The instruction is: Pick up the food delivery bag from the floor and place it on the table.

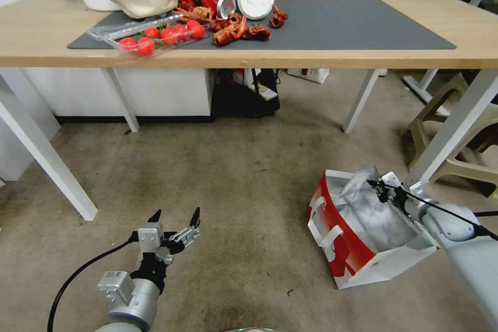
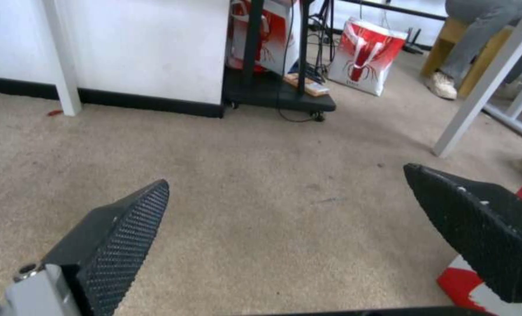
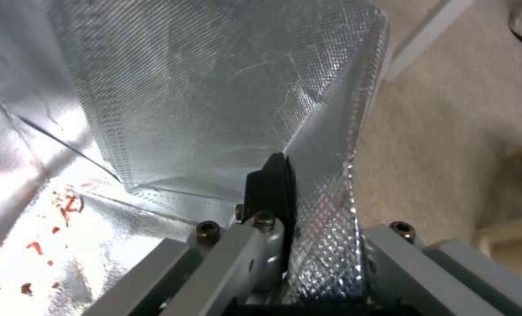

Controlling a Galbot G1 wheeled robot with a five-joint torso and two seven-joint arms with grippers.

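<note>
Right wrist view: foil-lined food delivery bag [image 3: 325,210] hides one right pincer [image 3: 296,193] finger.

The food delivery bag [image 1: 358,238] stands on the stained floor [image 1: 233,187].

Crinkled shiny foil lining inside the paper food delivery bag [image 1: 358,249]; matt, rough, stained floor [image 1: 233,192].

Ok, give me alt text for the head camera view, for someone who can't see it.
The right gripper is shut on the foil-lined rim of the food delivery bag, which stands open on the floor. The left gripper hovers open above the floor, in front of the table holding crayfish and tomatoes.
</note>
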